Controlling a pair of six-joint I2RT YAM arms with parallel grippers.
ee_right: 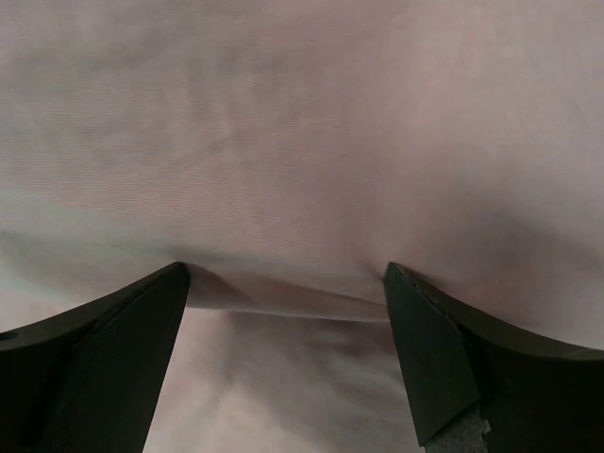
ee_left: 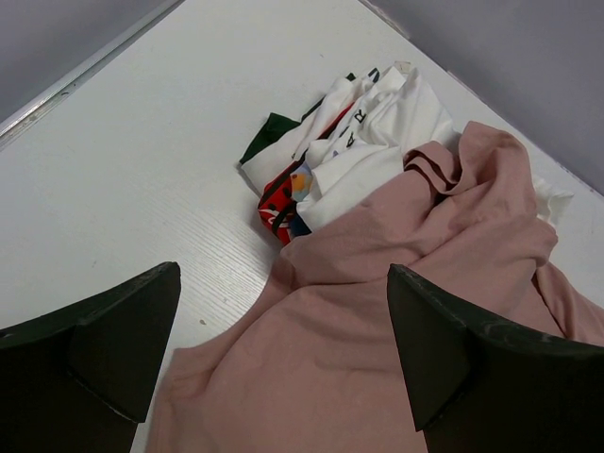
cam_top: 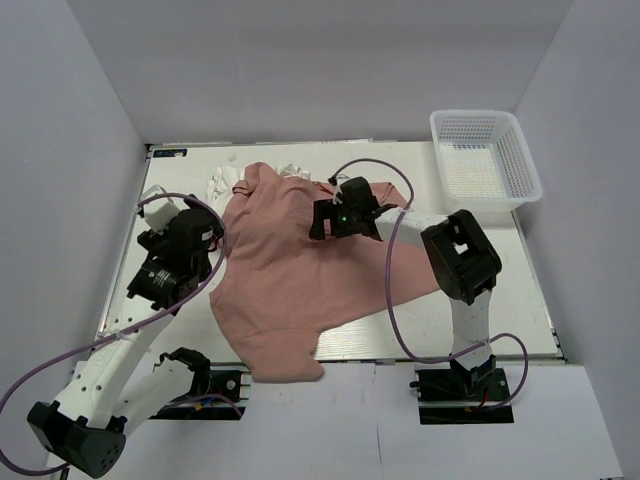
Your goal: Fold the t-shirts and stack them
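Grey walls [cam_top: 300, 60] boxed in a white table [cam_top: 500, 300], with a lattice basket [cam_top: 485, 155] at its far right corner. Across the middle lay the pink t-shirt [cam_top: 290, 270], rumpled, no print showing, its far end draped over a small heap of white and red shirts [ee_left: 377, 123] by the far left edge. The right gripper [ee_right: 285, 274] hovered low over the shirt's far half, jaws spread wide with a ridge of cloth between them, gripping nothing. The left gripper [ee_left: 283, 274] hung above the shirt's left edge, likewise open and empty. To flatten the shirt well, I judged that each claw should pinch a single layer near a hem or shoulder. Both should then draw outward together, leaving the heap beneath undisturbed.
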